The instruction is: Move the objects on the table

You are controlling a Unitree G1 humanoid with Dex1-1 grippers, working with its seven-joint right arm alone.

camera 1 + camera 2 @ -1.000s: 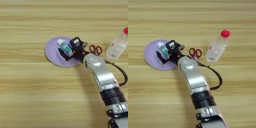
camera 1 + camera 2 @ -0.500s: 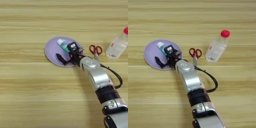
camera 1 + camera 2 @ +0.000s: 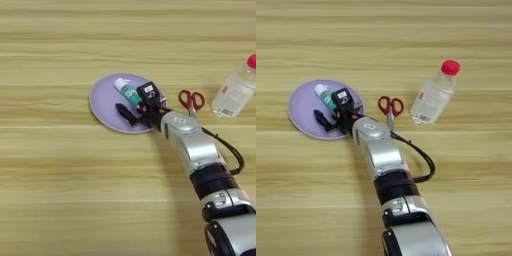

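A round lilac plate point(image 3: 102, 107) is seen on the light wooden table point(image 3: 60, 190), left of centre. On the plate lies a small white tube with a teal label point(image 3: 126, 90), flat on its side, its long axis running diagonally from the upper left, where the white end points, to the lower right, where it is met by the tool. No purple block can be made out against the plate.

The right arm's silver forearm point(image 3: 378, 150) is brought in from the bottom edge and reaches up and left to the plate's right rim. The tool point(image 3: 136, 104) is spread apart over the plate: one black finger point(image 3: 148, 93) is placed at the lower right end of the tube, the other point(image 3: 126, 113) is stretched out below the tube, lying low over the plate. Nothing is clamped between them.

Red-handled scissors point(image 3: 390, 107) lie just right of the plate, blades pointing down. A clear bottle with a red cap point(image 3: 434, 93) lies further right, tilted, its cap pointing upper right.
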